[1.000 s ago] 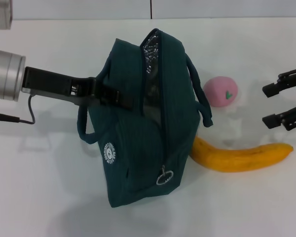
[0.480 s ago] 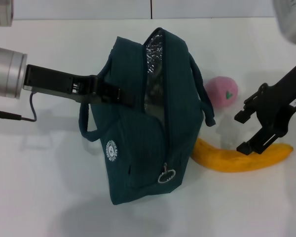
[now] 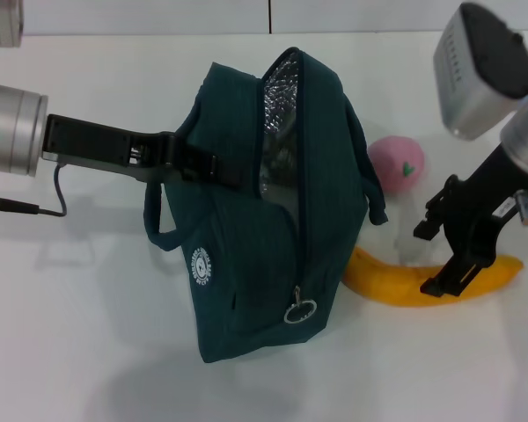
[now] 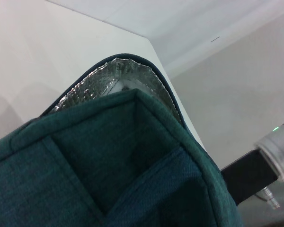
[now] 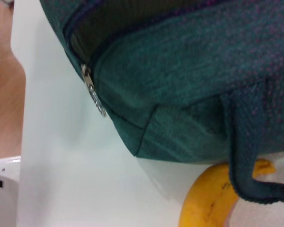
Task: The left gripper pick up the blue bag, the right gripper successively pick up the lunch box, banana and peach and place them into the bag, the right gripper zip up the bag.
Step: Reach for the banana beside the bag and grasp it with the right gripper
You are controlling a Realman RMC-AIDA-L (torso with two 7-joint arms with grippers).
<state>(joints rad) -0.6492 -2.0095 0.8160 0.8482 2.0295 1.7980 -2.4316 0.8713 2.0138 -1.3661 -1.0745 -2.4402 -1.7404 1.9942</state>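
White table (image 3: pixel 88 334), right gripper (image 3: pixel 442 257) jaws spread over banana (image 3: pixel 396 286)

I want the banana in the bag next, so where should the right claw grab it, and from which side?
Probably mid-length on the banana, coming straight down from above: it lies flat on the table, its bag-side end sits close under the bag, and the right claw hangs open above it.

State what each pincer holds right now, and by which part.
The left pincer is shut on the bag, gripping its side panel near the top. The right pincer holds nothing, open above the banana.
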